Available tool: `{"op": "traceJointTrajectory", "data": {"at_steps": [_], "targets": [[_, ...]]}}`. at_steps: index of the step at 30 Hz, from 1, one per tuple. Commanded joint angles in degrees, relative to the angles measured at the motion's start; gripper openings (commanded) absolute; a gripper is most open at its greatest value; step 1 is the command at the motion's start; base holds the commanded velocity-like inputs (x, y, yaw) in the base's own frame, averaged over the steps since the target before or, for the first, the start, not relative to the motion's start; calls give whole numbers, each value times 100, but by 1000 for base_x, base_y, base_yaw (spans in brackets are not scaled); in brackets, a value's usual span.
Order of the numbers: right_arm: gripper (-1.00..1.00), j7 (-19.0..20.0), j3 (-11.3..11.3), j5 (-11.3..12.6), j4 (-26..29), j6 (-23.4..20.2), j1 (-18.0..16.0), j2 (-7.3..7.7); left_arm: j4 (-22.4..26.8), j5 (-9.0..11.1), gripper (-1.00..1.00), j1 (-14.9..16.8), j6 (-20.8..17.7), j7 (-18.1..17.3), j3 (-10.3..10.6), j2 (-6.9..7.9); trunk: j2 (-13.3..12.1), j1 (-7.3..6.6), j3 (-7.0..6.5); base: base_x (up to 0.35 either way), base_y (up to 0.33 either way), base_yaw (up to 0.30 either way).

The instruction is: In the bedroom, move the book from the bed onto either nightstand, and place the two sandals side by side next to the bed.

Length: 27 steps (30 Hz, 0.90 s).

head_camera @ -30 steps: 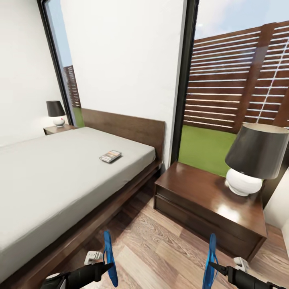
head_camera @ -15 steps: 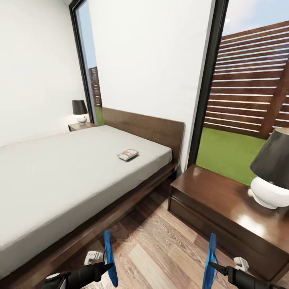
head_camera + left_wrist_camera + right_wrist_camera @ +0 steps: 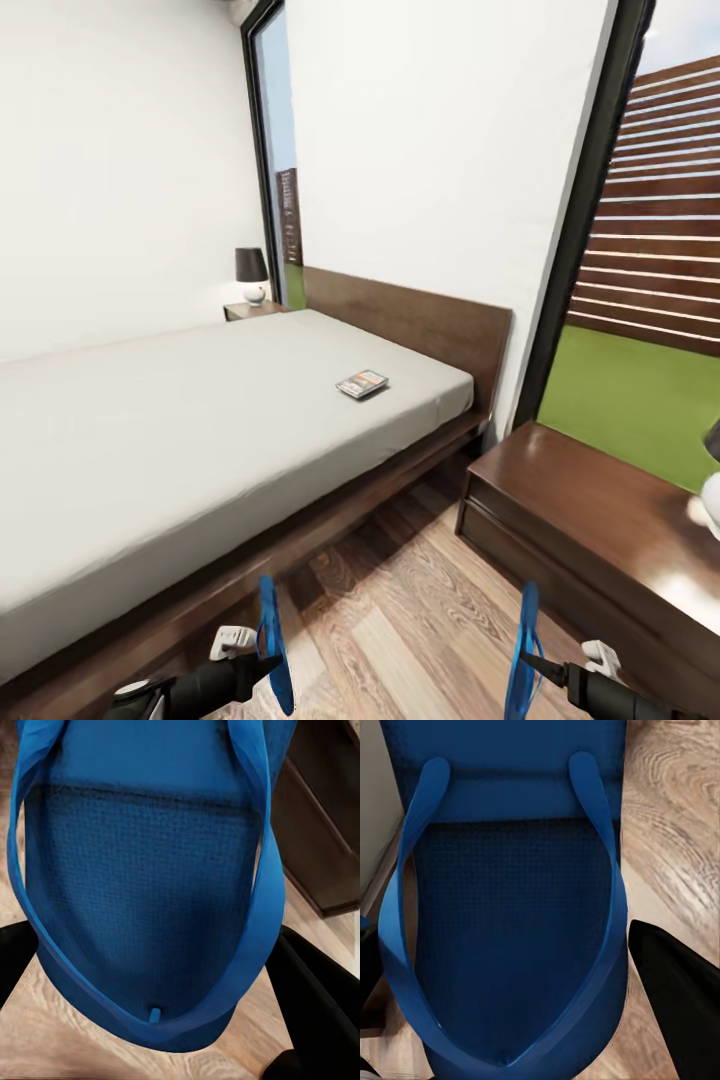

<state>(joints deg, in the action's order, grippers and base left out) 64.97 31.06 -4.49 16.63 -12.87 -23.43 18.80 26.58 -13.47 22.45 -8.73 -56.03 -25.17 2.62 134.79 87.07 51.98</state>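
Indoors, the head view looked down over a bedroom with white walls, a wood-plank floor (image 3: 400,610) and a black-framed window (image 3: 640,330) showing lawn and a slatted fence.

A low bed (image 3: 200,430) with a dark wooden frame and pale grey mattress ran from 8 o'clock toward the centre. The book (image 3: 362,384) lay flat on the mattress near the headboard, just right of centre. A near nightstand (image 3: 590,520) stood at 4 o'clock, just beside the bed's head end; the edge of its lamp (image 3: 712,480) was cut off at the right border. A far nightstand (image 3: 252,309) with a black-shaded lamp (image 3: 252,274) sat beyond the bed at about 11 o'clock.

At 7 o'clock the left gripper (image 3: 258,665) was clamped on a blue sandal (image 3: 272,640), held on edge above the floor, just beside the bed frame. At 5 o'clock the right gripper (image 3: 535,665) was clamped on the other sandal (image 3: 524,645), also on edge, near the front of the near nightstand. The two sandals were well apart.

Each wrist view looked onto a sandal's textured blue footbed and strap, the left sandal (image 3: 150,885) and the right sandal (image 3: 510,907), with a black finger (image 3: 315,1005) beside the one and a finger (image 3: 679,990) beside the other, over plank floor.
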Motion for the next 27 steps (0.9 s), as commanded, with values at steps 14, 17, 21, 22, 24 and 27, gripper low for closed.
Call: {"op": "traceJointTrajectory", "data": {"at_steps": [14, 17, 21, 22, 24, 27], "targets": [[-100, 24, 51, -43, 7, -49, -4, -1, 5, -33, -100, 6, -59, -40, -49, -7, 3, -1, 6, 0, 0, 294], [-100, 24, 51, -42, 7, -49, -4, -1, 5, -33, -100, 5, -59, -40, -49, -7, 3, -1, 6, 0, 0, 294], [-100, 24, 52, -43, 7, -49, -4, -2, 5, -33, -100, 6, -59, -40, -49, -7, 3, -1, 6, 0, 0, 294], [-100, 24, 53, -41, 7, -49, -4, -3, 5, -33, -100, 7, -59, -40, -49, -7, 3, -1, 6, 0, 0, 294], [-100, 24, 52, -40, 10, -49, -4, -1, 5, -33, -100, 6, -59, -40, -49, -7, 3, -1, 6, 0, 0, 294], [-100, 24, 51, -42, 7, -49, -4, -4, 5, -33, -100, 8, -59, -40, -49, -7, 3, -1, 6, 0, 0, 294]]}}
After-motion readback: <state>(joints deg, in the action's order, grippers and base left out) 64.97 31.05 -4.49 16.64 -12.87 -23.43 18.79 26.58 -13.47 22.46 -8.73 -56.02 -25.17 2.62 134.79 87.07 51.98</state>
